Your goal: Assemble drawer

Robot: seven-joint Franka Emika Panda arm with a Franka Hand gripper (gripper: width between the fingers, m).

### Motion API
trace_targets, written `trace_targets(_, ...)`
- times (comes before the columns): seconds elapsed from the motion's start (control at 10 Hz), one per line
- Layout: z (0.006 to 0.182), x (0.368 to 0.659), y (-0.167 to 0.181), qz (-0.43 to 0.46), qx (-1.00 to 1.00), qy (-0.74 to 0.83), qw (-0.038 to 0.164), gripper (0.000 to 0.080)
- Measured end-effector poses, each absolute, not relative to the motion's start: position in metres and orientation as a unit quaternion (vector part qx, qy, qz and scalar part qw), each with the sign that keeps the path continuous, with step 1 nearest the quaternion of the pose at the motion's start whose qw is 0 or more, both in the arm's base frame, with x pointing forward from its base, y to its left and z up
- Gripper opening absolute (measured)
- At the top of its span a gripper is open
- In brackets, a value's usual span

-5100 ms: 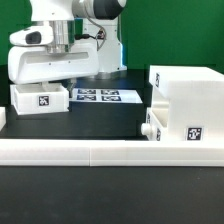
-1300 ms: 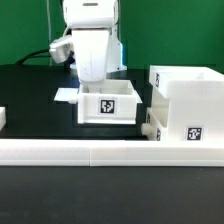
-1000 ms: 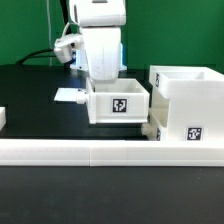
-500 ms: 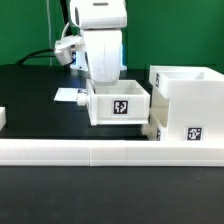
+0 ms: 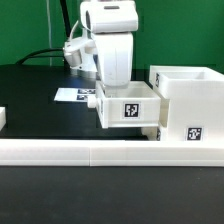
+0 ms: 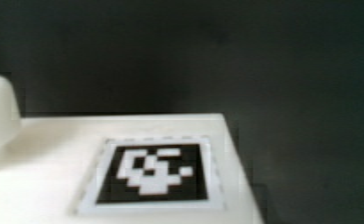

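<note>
I hold my gripper (image 5: 118,92) low over a white drawer tray (image 5: 130,108), which sits just left of the tall open box (image 5: 188,110) in the exterior view, touching or nearly touching it. My fingers are pinching the tray wall. The tray's square tag (image 6: 154,172) shows in the wrist view. The marker board (image 5: 76,95) lies behind on the table (image 5: 35,90). A white rail (image 5: 100,152) runs along the near edge.

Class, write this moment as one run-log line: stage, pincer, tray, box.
stage: carrying tray | pincer: pinching tray | tray: lifted, beside box, near the exterior view's middle | box: on table
</note>
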State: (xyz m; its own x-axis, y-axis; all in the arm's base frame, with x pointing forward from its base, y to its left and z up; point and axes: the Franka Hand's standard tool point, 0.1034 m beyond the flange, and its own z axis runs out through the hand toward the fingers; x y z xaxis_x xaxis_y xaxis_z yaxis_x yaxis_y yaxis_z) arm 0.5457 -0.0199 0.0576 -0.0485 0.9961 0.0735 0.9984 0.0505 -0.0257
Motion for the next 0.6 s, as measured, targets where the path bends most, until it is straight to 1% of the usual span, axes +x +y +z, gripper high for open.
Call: trace_targets(0.6, 0.0573, 0.5453, -0.0148, -0.016, -0.689, -0.724, 0.037, 0.0042)
